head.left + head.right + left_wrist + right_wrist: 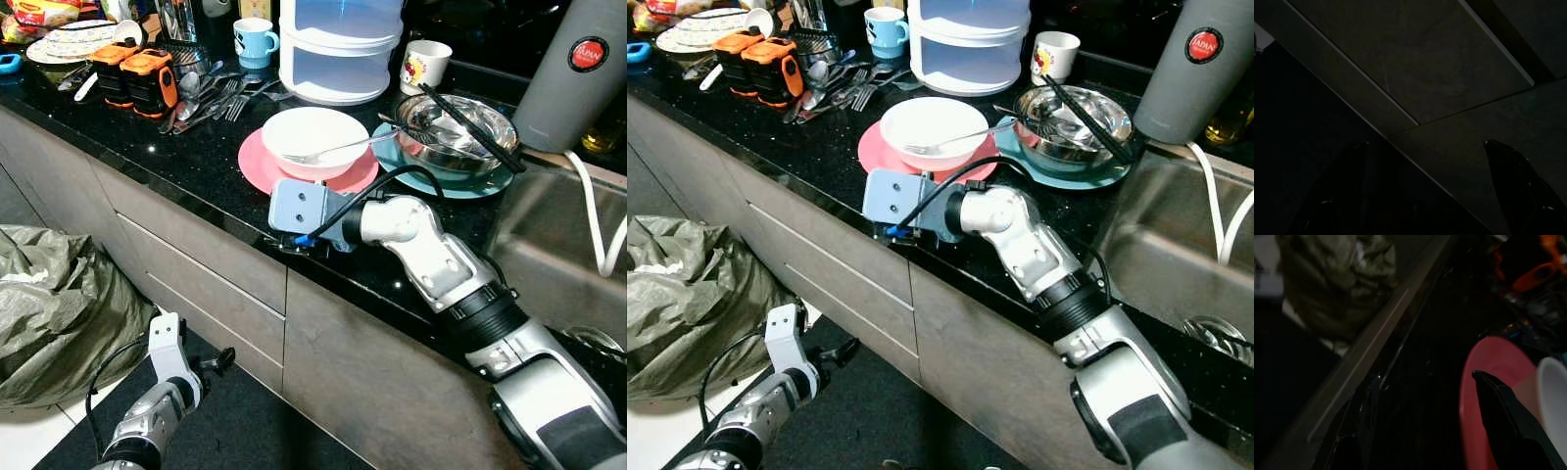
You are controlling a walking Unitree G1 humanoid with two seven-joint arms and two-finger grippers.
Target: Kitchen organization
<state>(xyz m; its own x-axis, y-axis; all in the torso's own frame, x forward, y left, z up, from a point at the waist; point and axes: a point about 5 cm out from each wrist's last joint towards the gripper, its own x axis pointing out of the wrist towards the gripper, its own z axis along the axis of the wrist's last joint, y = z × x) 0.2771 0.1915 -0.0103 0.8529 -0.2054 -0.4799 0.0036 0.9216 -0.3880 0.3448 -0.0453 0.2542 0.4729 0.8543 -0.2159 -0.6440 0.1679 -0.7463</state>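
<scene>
A white bowl with a fork in it sits on a pink plate on the black counter. To its right a steel bowl crossed by black chopsticks rests on a teal plate. My right arm reaches over the counter edge, its wrist block just in front of the pink plate. In the right wrist view the right gripper is open, one black finger over the pink plate. My left gripper hangs open low by the drawers.
Loose cutlery, two orange-and-black tools, a blue mug, a white mug, a stacked white container and a grey flask crowd the counter's back. The sink is right; an olive bag lies on the floor left.
</scene>
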